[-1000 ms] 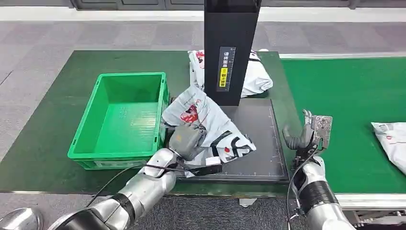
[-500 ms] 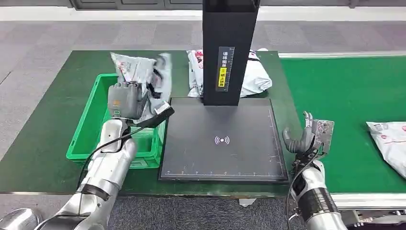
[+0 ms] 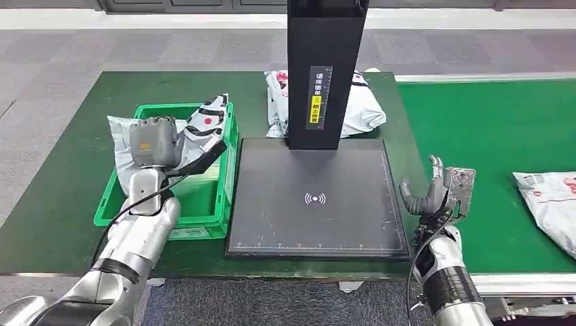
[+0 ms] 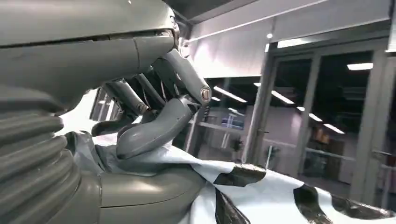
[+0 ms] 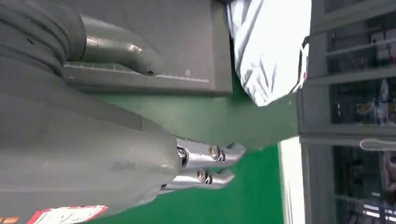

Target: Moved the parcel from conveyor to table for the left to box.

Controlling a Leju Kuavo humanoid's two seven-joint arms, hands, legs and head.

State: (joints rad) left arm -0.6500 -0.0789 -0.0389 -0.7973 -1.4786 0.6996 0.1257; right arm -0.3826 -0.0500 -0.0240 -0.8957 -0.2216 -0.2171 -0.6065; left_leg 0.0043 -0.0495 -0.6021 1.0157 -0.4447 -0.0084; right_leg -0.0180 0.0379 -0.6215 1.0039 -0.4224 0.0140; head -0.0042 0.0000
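Note:
My left hand (image 3: 155, 141) grips a crumpled grey parcel (image 3: 201, 127) with black and red marks, held over the left part of the green box (image 3: 219, 201). In the left wrist view the thumb and fingers (image 4: 154, 130) press into the parcel's grey film (image 4: 261, 196). My right hand (image 3: 438, 193) hovers with fingers apart and nothing in it, between the black scanner pad (image 3: 316, 197) and the green conveyor (image 3: 496, 136). Another grey parcel (image 3: 550, 200) lies on the conveyor at the far right.
A black scanner post (image 3: 325, 68) rises behind the pad, and a grey parcel (image 3: 363, 109) lies behind it, its pale film (image 5: 268, 51) also in the right wrist view. The green table (image 3: 54, 204) ends at a near edge above grey floor.
My left hand has lifted the parcel off the scanner pad and swung it left over the green box. The conveyor parcel slid a little left. My right hand stayed put.

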